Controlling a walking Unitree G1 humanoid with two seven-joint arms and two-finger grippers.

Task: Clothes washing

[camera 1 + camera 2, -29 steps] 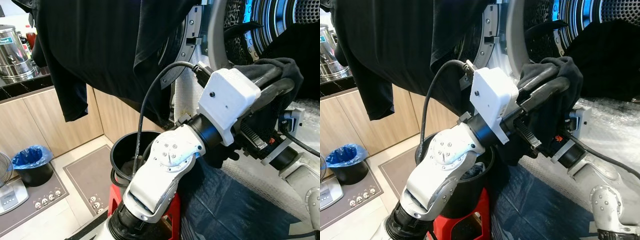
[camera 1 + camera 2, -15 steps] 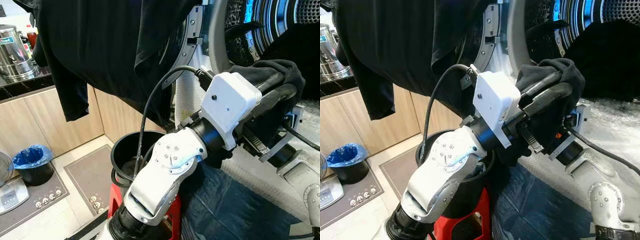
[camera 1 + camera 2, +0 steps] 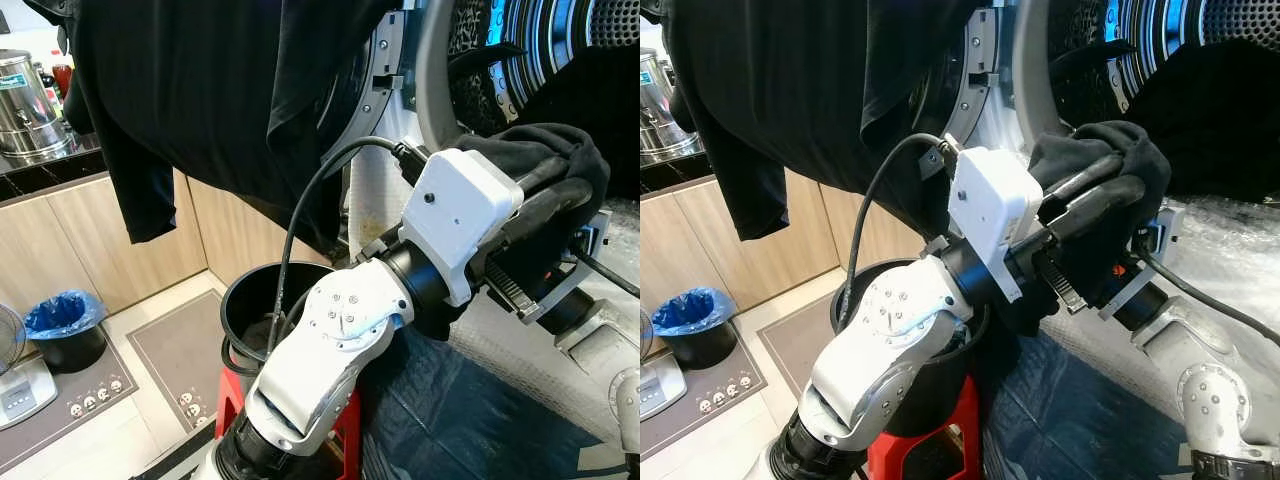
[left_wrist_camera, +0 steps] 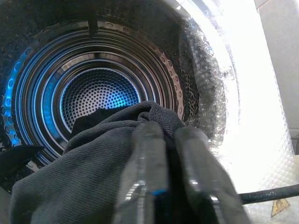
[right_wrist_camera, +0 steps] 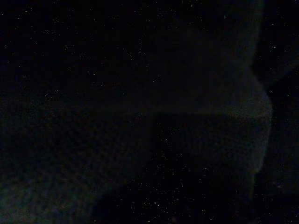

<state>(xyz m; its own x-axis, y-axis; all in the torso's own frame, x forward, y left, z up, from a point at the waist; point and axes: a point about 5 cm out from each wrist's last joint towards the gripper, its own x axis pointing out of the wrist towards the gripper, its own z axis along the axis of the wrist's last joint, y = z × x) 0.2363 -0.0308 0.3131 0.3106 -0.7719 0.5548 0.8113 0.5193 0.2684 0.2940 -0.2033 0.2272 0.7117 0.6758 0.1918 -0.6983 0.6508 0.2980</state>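
left wrist view looked straight down my left pincer [image 4: 170,154], its two fingers pressed together on a bunched dark garment [image 4: 88,172], with the blue-lit washer drum [image 4: 98,93] dead ahead. over the last second my left arm had barely moved, holding the bundle near the drum mouth; in the head views the garment [image 3: 560,165] sat about where it had a second before. i judged that put me at the loading step, with the cloth near the rim but not yet inside. my right pincer was tucked under the bundle, and its own view was so dark that i couldn't tell its fingers' state. the black bucket [image 3: 250,300] stood below on the red stool [image 3: 345,425], and a black shirt [image 3: 190,90] hung over the open door
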